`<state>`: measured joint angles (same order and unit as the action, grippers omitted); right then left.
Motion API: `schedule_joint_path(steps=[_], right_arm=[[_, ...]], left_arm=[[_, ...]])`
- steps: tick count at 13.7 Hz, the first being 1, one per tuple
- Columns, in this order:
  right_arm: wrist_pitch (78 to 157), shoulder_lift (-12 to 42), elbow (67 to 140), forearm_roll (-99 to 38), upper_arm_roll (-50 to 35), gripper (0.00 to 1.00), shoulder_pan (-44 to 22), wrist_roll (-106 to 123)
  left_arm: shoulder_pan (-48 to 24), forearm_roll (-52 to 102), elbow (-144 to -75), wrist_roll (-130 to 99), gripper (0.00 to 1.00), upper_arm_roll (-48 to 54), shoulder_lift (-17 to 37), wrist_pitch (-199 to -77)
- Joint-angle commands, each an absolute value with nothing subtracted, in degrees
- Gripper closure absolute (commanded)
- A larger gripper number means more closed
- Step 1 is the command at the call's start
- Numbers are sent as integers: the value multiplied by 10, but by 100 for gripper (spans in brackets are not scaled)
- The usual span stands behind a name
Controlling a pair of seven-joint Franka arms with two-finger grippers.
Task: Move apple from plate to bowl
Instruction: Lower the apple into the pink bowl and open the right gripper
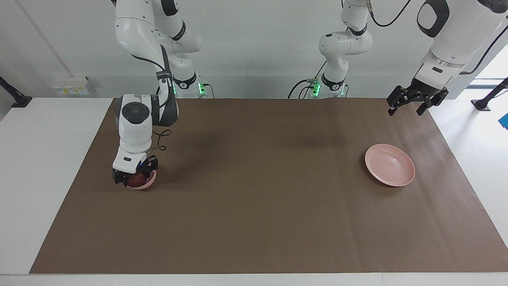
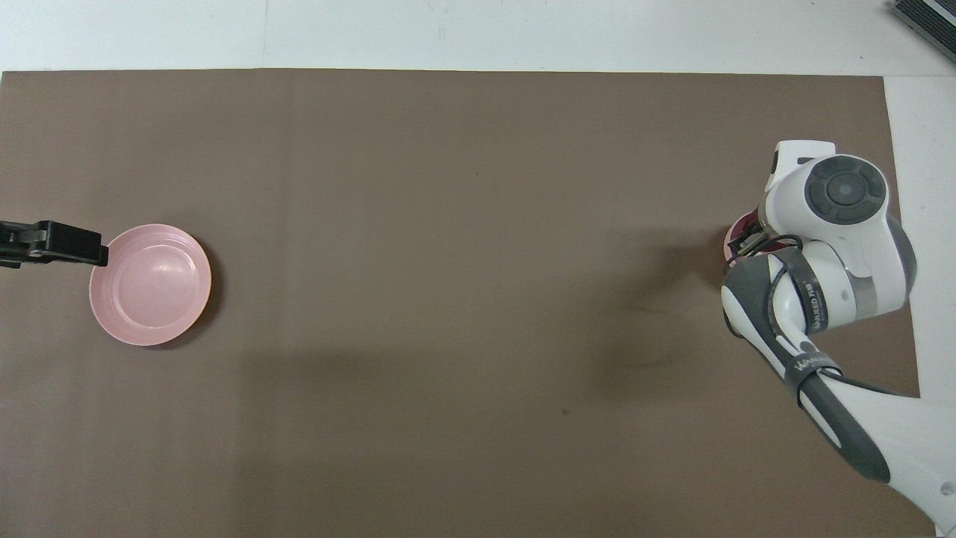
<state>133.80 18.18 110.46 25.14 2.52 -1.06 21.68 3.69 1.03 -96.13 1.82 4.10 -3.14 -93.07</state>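
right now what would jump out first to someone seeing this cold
The right gripper is down at the bowl, at the right arm's end of the table, shut on the apple, which sits in the bowl's mouth. At the left arm's end the plate lies bare. The left gripper hangs open, high above the table's edge there.

A robotics lab: two white robot arms bolted at a white table under brown paper, plain walls.
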Motion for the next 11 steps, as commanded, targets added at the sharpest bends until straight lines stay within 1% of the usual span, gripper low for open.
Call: schedule_joint_path(steps=[1, 8, 9, 11], right_arm=[[1348, 167, 1132, 265, 21, 100, 6, 237], [1351, 164, 1139, 259, 20, 100, 6, 234], [1352, 165, 1141, 257, 20, 87, 7, 232], [1352, 164, 1143, 255, 20, 51, 7, 230]], left_arm=[[21, 11, -947, 12, 0, 33, -28, -891], [15, 10, -951, 15, 0, 34, -30, -885], [16, 10, -949, 14, 0, 33, -28, -889], [25, 10, -949, 15, 0, 33, -27, -889]])
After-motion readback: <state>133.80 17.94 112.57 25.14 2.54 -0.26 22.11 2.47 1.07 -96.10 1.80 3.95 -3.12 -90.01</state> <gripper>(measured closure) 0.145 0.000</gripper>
